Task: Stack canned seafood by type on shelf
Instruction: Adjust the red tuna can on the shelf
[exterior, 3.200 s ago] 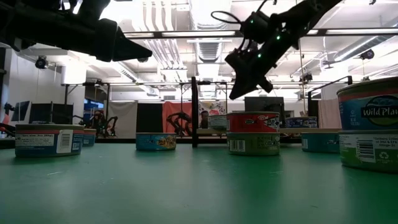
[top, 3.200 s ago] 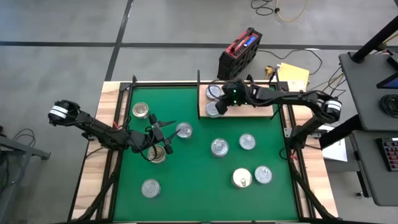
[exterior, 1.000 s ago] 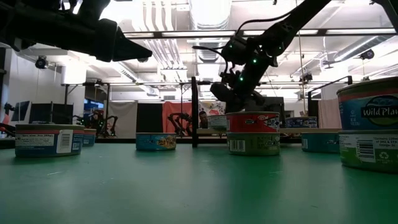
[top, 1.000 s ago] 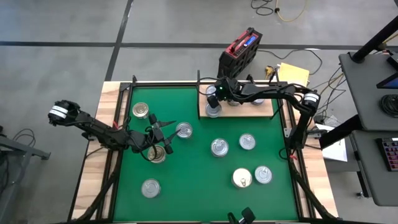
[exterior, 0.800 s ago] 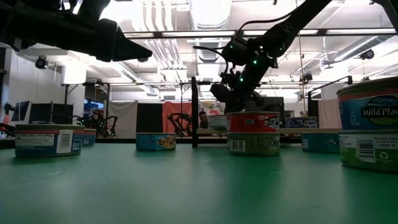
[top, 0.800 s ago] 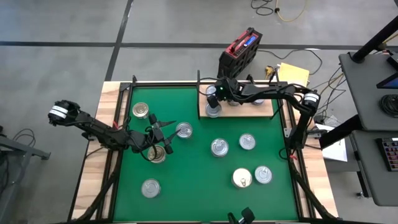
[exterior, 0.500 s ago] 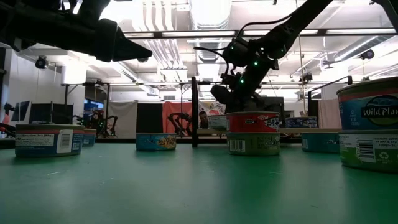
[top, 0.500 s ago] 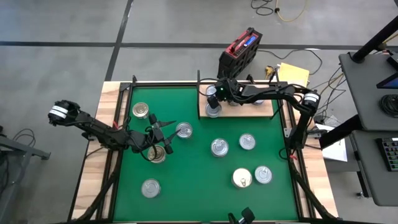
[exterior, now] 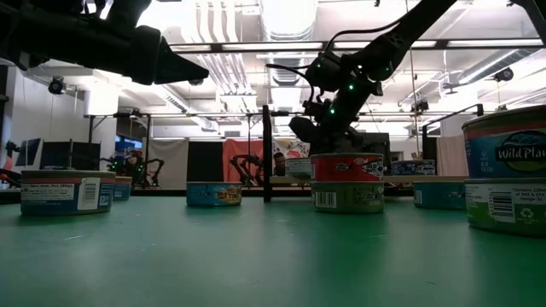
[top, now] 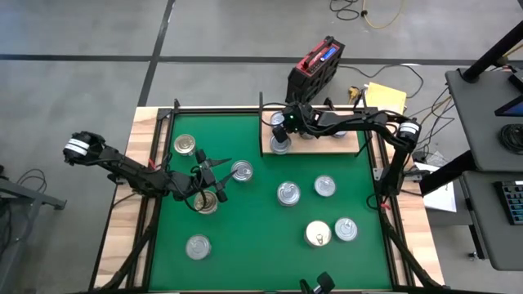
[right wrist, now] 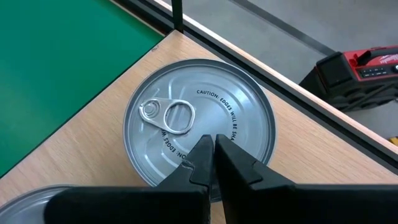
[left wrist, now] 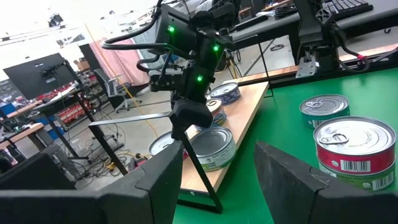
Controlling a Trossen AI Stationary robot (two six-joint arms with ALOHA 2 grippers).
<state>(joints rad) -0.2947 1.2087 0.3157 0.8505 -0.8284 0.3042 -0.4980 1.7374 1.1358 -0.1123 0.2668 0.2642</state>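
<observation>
The shelf (top: 327, 143) is a pale wooden board at the mat's far right corner. Two silver-lidded tins stand at its left end, the nearer one (top: 280, 146) in plain sight. My right gripper (top: 281, 124) hangs over the farther tin (right wrist: 199, 124). It is shut, and its fingertips (right wrist: 214, 146) sit just above the lid beside the pull tab. My left gripper (top: 221, 180) hovers open over the mat's left half, between a silver tin (top: 242, 170) and a gold-toned one (top: 206, 202). Nothing sits between its fingers (left wrist: 165, 177).
More tins are scattered on the green mat (top: 245, 269): one far left (top: 185, 144), two mid-mat (top: 288, 193) (top: 325, 186), a pair near the front right (top: 318, 233) (top: 346, 229), one front left (top: 198, 247). A red-and-black case (top: 315, 64) lies on the floor beyond the table.
Since the earliest frames my right gripper has moved left along the shelf and down onto the farther tin. Over the last second it holds still. The left arm has not moved.
</observation>
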